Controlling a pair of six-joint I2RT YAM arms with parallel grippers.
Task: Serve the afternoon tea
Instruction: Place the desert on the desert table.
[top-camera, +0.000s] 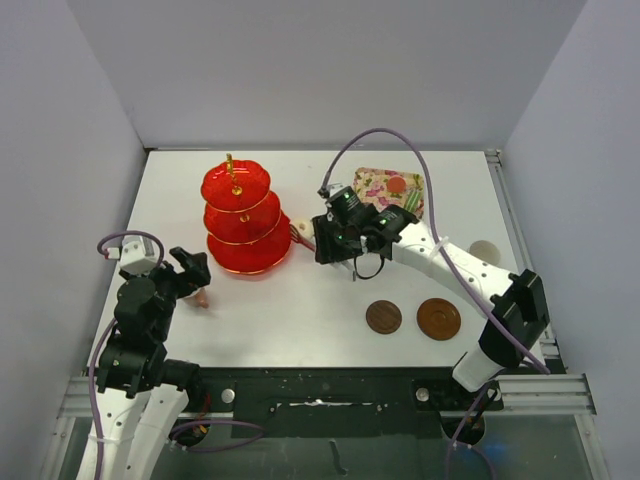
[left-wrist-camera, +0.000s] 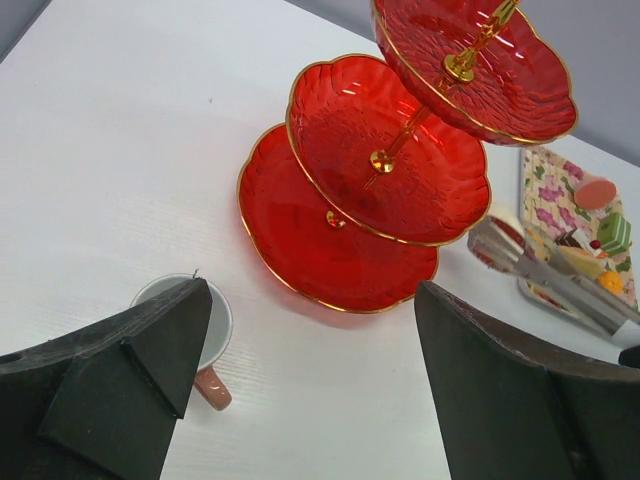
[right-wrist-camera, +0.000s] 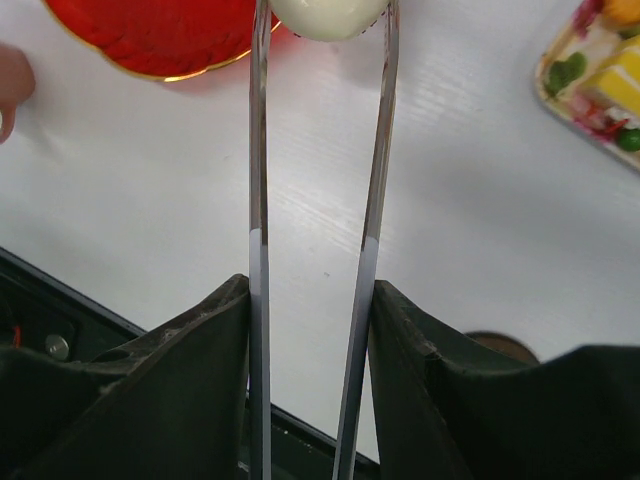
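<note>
The red three-tier stand (top-camera: 240, 215) with its gold handle stands at the back left, all three plates bare (left-wrist-camera: 360, 190). My right gripper (top-camera: 322, 243) is shut on metal tongs (right-wrist-camera: 258, 150), which pinch a cream round sweet (right-wrist-camera: 328, 15) just beside the stand's bottom plate (right-wrist-camera: 150, 35). My left gripper (left-wrist-camera: 312, 320) is open and holds nothing. It hovers over the pink cup (left-wrist-camera: 190, 330), which sits on the table by the left finger. Two brown saucers (top-camera: 383, 317) (top-camera: 439, 319) lie at the front right.
A floral tray (top-camera: 390, 190) with several small cakes (left-wrist-camera: 610, 235) sits at the back right, behind my right arm. A pale cup (top-camera: 485, 252) stands near the right edge. Grey walls enclose the table on three sides.
</note>
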